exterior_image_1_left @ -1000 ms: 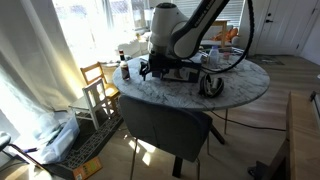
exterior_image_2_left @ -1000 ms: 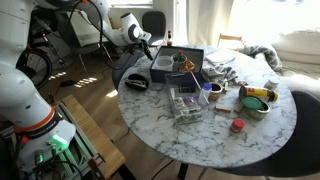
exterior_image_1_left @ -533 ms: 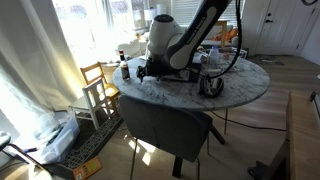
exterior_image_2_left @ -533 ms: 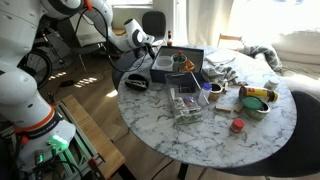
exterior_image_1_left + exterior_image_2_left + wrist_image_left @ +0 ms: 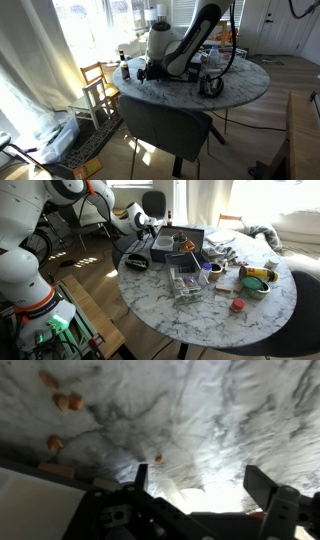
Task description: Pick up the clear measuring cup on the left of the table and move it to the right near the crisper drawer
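The round marble table shows in both exterior views [image 5: 240,90] [image 5: 210,315] and fills the wrist view [image 5: 200,410]. The dark-grey open box [image 5: 178,240] stands at its far edge. My gripper [image 5: 147,240] [image 5: 150,70] hangs low over the table just beside the box's near end. In the wrist view the gripper [image 5: 205,490] is open with its fingers wide apart. The clear measuring cup [image 5: 178,496] stands between them, closer to the left finger and washed out by glare. I cannot make the cup out in the exterior views.
A round black object [image 5: 135,263] [image 5: 212,86] lies near the gripper. A clear box of items [image 5: 186,283], a red lid [image 5: 238,305] and a bowl [image 5: 258,281] sit further along. A dark chair [image 5: 168,125] stands at the table's edge and a wooden chair [image 5: 98,85] by the window.
The arm has leaned further over and brought the gripper slightly lower towards the table beside the open box. The jaws stay apart.
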### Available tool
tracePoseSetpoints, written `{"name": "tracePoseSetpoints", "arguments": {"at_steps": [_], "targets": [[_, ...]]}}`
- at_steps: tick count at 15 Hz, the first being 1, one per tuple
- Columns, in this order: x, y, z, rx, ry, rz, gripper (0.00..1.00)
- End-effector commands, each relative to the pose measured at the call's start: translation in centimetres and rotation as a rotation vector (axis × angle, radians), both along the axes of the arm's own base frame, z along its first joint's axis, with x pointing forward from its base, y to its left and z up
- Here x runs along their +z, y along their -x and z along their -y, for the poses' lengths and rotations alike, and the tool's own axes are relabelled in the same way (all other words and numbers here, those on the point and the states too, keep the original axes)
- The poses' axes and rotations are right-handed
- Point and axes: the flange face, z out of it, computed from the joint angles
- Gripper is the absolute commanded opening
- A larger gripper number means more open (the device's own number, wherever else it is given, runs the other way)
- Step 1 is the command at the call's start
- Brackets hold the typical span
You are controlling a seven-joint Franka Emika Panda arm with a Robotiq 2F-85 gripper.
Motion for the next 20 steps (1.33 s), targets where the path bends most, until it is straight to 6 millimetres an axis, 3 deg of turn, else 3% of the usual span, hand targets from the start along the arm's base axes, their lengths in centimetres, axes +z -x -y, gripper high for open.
{"name": "tracePoseSetpoints", "arguments": {"at_steps": [1,10,12,20], "targets": [[-0.7,-1.0,-0.1,0.024,0.028,0.051,0.7],[-1.2,-1.3,-0.5,0.041,0.061,0.068,0.01],[-0.9,-1.2,-0.9,0.048,0.056,0.072,0.05],[3.0,1.1,-5.0,0.116,0.034,0.036,0.05]]}}
